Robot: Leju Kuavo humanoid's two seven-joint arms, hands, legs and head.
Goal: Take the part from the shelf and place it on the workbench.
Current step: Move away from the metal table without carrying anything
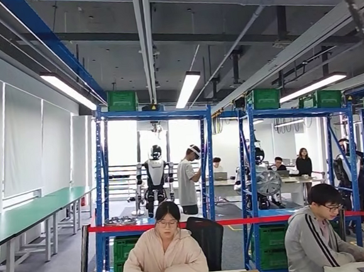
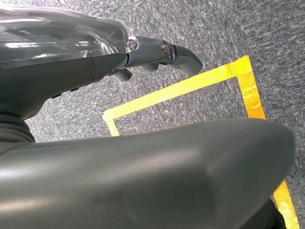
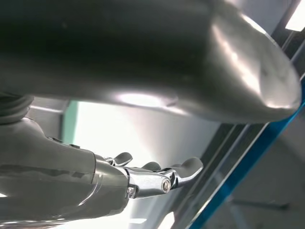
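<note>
Both hands held nothing. Seen from the left wrist camera, the left hand (image 2: 151, 55) stretched its fingers (image 2: 181, 57) out straight and apart over grey carpet (image 2: 223, 28), with yellow floor tape (image 2: 172, 90) forming a corner across the middle and right of that picture. Seen from the right wrist camera, the right hand (image 3: 144, 179) likewise had its fingers (image 3: 187, 168) extended and parted, empty, against a bright pale background, with a blue shelf beam (image 3: 248, 167) running diagonally through the lower right.

Out in the head view, a blue shelf rack (image 1: 157, 182) stood in the centre of the frame, carrying a green crate (image 1: 122, 100) on its top at upper left and more green crates (image 1: 125, 249) low down. On its middle level, at lower left of centre, lay a round metal part (image 1: 120, 221); its details were too small to tell. A second blue rack (image 1: 302, 177) stood to the right, with a round finned part (image 1: 268, 183) on one level. A red barrier tape (image 1: 234, 221) crossed in front of both racks. Two seated people occupied the bottom edge: one in a pale pink top (image 1: 165, 254) at centre and one in a grey hoodie (image 1: 317, 242) at lower right. Behind the racks stood another humanoid robot (image 1: 155, 176) and a standing person (image 1: 188, 179). Long green desks (image 1: 29, 214) ran along the left side beneath white window blinds (image 1: 23, 136).
</note>
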